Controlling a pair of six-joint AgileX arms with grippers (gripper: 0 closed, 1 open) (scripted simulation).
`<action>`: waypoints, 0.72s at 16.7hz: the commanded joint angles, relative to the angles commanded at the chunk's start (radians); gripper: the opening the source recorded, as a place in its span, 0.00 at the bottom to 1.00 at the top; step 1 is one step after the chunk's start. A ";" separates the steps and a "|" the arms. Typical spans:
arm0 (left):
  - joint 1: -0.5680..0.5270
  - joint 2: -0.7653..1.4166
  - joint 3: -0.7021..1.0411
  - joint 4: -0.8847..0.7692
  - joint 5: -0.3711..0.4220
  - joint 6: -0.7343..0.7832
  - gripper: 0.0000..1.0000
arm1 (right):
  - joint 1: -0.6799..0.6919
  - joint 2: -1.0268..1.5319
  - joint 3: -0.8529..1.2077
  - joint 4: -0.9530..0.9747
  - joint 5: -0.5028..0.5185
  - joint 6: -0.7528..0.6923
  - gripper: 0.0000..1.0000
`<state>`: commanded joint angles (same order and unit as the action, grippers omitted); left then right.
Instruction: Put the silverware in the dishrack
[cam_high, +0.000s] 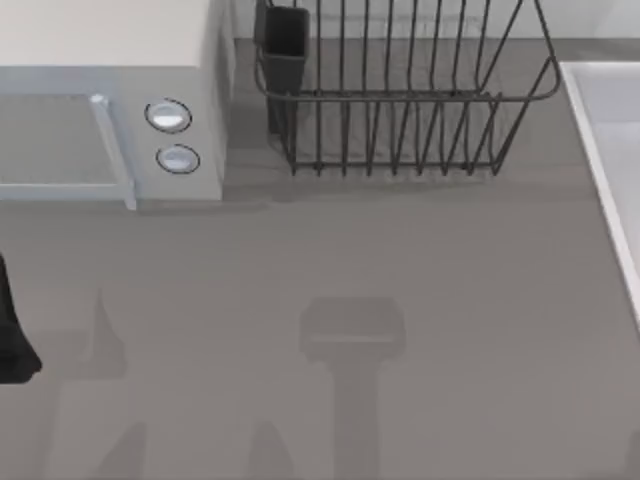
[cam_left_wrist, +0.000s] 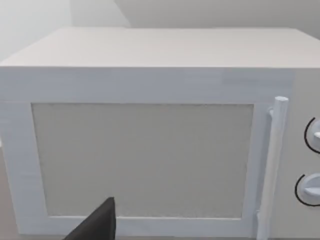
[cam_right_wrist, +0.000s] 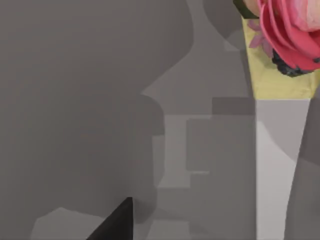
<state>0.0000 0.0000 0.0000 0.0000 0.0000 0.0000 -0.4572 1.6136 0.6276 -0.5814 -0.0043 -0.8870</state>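
Grey worktop (cam_high: 420, 260) spreads across the top view, crossed by soft shadows of the arms toward six o'clock. At about twelve to one o'clock stands the dishrack (cam_high: 400, 100), a dark wire rack with upright tines and flared sides; its dark rectangular utensil cup (cam_high: 284, 45) sits at the rack's corner nearest eleven o'clock. No silverware can be made out in the rack or on the worktop.

At ten o'clock, just beside the rack, stands a white microwave (cam_high: 110, 60) with two round knobs (cam_high: 168, 116) and a pale bar handle (cam_high: 112, 150) along its door. A light sink basin (cam_high: 615, 150) runs along the three o'clock edge.

A dark piece of the left arm (cam_high: 12, 335) shows at the nine o'clock edge. In the left wrist view the microwave's door (cam_left_wrist: 142, 160) faces the camera and one dark fingertip of the left claw (cam_left_wrist: 97, 224) pokes in; whether that claw is open or closed cannot be told.

The right wrist view shows one dark fingertip of the right claw (cam_right_wrist: 116, 222) over shadowed worktop, its state likewise impossible to tell, with a pink flower (cam_right_wrist: 290, 30) on a yellow surface farther off.
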 joint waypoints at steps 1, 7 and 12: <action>0.000 0.000 0.000 0.000 0.000 0.000 1.00 | 0.000 0.000 0.000 0.000 0.000 0.000 0.00; 0.000 0.000 0.000 0.000 0.000 0.000 1.00 | -0.001 -0.070 0.042 -0.099 -0.015 0.019 0.00; 0.000 0.000 0.000 0.000 0.000 0.000 1.00 | -0.008 -0.087 0.196 -0.266 -0.016 0.004 0.00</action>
<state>0.0000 0.0000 0.0000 0.0000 0.0000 0.0000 -0.4649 1.5270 0.8233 -0.8479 -0.0198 -0.8829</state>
